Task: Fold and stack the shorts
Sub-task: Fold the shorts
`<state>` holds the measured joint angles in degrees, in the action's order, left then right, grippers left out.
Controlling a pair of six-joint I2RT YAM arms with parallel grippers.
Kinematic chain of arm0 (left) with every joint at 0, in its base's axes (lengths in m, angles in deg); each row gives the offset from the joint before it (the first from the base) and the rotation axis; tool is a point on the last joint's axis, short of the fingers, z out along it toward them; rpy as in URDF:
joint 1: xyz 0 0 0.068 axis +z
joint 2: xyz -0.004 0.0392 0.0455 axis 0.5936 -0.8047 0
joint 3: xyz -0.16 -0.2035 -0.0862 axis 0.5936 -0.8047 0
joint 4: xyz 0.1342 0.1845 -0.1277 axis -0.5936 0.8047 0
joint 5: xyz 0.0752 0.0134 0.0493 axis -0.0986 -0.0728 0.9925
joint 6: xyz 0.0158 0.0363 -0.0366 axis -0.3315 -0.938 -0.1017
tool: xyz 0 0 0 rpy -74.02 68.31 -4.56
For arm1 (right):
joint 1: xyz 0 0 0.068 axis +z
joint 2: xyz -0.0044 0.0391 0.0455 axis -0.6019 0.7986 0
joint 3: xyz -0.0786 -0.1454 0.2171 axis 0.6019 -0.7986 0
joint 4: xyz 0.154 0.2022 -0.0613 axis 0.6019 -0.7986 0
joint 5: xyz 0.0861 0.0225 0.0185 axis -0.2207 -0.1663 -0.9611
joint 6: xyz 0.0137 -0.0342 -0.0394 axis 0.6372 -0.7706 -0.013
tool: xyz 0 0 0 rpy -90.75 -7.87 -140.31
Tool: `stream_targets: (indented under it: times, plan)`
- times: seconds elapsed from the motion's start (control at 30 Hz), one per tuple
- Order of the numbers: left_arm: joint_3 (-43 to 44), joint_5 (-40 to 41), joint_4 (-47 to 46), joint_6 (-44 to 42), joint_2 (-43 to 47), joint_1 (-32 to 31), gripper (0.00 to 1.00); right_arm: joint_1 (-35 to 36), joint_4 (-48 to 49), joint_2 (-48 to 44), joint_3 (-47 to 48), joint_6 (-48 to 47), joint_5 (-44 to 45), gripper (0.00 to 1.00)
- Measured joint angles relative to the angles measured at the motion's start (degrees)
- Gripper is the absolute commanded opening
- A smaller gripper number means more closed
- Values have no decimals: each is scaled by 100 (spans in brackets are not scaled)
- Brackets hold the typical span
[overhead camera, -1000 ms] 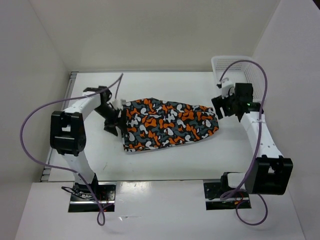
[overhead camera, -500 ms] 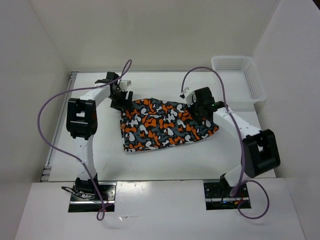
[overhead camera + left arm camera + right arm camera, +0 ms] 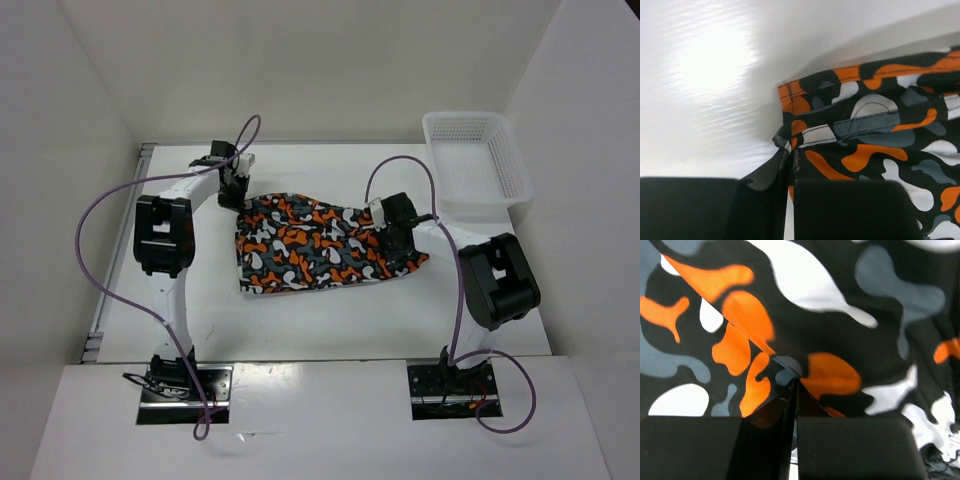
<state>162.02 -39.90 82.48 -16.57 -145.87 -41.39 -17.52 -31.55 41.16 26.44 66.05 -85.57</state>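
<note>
The shorts (image 3: 325,243), printed in orange, white, black and grey-teal blotches, lie spread across the middle of the white table. My left gripper (image 3: 238,190) sits at their far left corner, shut on the hem of the shorts (image 3: 805,135), with a pinch of cloth between its jaws. My right gripper (image 3: 388,232) rests on the right part of the shorts (image 3: 790,315) and is shut on a fold of the fabric. Both pairs of jaws are pressed together with cloth between them.
A white mesh basket (image 3: 476,156) stands at the far right corner of the table. White walls (image 3: 90,110) close in the table on the left, back and right. Purple cables loop above both arms.
The right arm swung from near the basket down onto the shorts' right part. The left gripper moved from the shorts' left edge to their far left corner. Both shut on fabric, and the shorts shifted slightly left.
</note>
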Motion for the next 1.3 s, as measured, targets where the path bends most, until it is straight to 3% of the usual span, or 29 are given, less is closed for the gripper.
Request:
stream_targets:
  times: [0.07, 0.13, 0.17, 0.2, 0.23, 0.3, 0.37, 0.43, 0.47, 0.53, 0.63, 0.8, 1.1, 1.3]
  plan:
    - [59, 96, -4, -2, -28, 66, 16, 59, 7, 0, 7, 57, -79, 11]
    - [164, 188, 15, -17, -66, 116, 26, 168, -42, 0, 44, 101, -232, 17]
    - [219, 208, 28, -15, -79, 138, 37, 238, -107, 0, 105, 136, -339, 18]
    - [264, 214, 55, -11, -79, 146, 40, 289, -236, 0, 227, 195, -426, 21]
    - [310, 199, 74, -15, -63, 153, 47, 330, -315, 0, 393, 306, -496, 37]
    - [348, 164, 105, -22, 24, 168, 52, 337, -483, -7, 935, 595, -640, 58]
    - [350, 122, 201, -17, 192, 144, 54, 177, -505, -11, 1563, 903, -772, 63]
    - [350, 109, 269, -20, 411, 94, 54, -131, -297, -39, 2127, 1176, -817, 52]
    - [358, 105, 317, -17, 533, 55, 54, -245, -188, -59, 2253, 1235, -752, 30]
    - [407, 79, 409, -20, 756, -52, 54, -463, 46, -52, 2339, 1279, -542, 11]
    - [398, -79, 540, -20, 1027, -254, 52, -542, 116, 247, 2339, 1270, -393, 0]
    - [-481, -490, 723, -20, 1504, -507, 51, -535, -11, 874, 2337, 1211, -485, 0]
    - [-2518, -918, 1241, -7, 1670, -568, 48, -535, -225, 979, 2321, 1338, -446, 0]
    - [-2859, -728, 1137, 4, 1906, -573, 48, -533, -195, 1626, 2269, 1510, 133, 0]
